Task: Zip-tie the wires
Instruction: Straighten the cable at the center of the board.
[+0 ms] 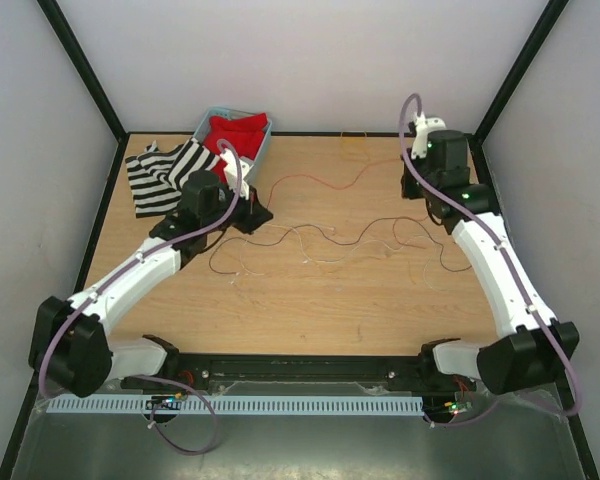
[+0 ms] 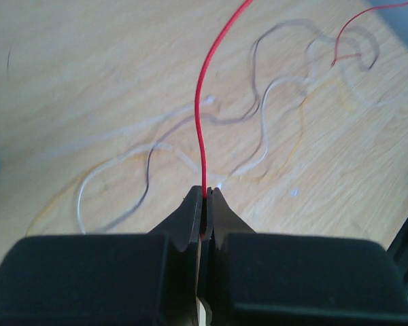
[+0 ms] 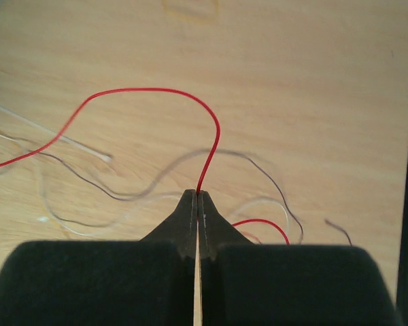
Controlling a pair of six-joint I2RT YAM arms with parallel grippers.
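Note:
The wires (image 1: 325,240) lie spread in thin loose curls, dark, pale and orange, across the middle of the wooden table (image 1: 310,310). One red wire (image 1: 310,180) runs between the two grippers. My left gripper (image 1: 252,213) is shut on one end of this red wire (image 2: 199,115), which rises straight from the fingertips in the left wrist view (image 2: 205,192). My right gripper (image 1: 412,186) is shut on the same wire partway along, and the red wire (image 3: 149,89) arches away to the left from the tips (image 3: 198,193). Dark and pale strands (image 3: 143,183) lie on the wood below both grippers.
A blue-grey bin (image 1: 263,150) holding red cloth stands at the back left, beside a black-and-white striped cloth (image 1: 165,175). A straight pale strip (image 3: 54,138) lies on the wood to the left in the right wrist view. White walls with black frame posts enclose the table.

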